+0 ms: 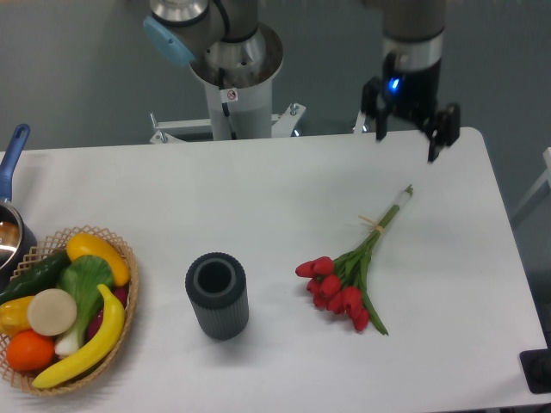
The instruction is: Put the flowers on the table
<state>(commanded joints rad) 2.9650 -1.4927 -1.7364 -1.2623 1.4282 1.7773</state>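
Nearest the camera, at the table's (pixel 258 185) 8 o'clock corner, sits a wicker basket (pixel 129 297) of fruit and vegetables, its lower rim close to the front edge.

Flowers (pixel 351 277): lying flat on the white surface, right of centre. Red heads point toward 7 o'clock; stems run up toward 1 o'clock, bound with tan string partway along. The stem tips end short of the far edge. Bare tabletop surrounds the bunch on all sides; the right edge lies well apart at 3 o'clock, the front edge well apart at 6 o'clock.

Gripper (pixel 405 146): above the far edge, at 12 to 1 o'clock from the bunch, not touching it. Its two fingers stand spread apart with nothing between them. A blue light shows on the housing above.

Cup (pixel 217 295): dark grey, ribbed, upright, mouth open upward, at 9 o'clock from the flower heads, near but apart from them. Open surface lies between cup and basket.

Basket contents: bananas, an orange, a cucumber, leafy greens, a pale round item.

Pot (pixel 10 232): with a blue handle, at the left edge, touching or just beside the basket at its 10 o'clock; partly cut off by the frame.

Arm base (pixel 232 69): mounted behind the far edge, at 12 o'clock from the cup.
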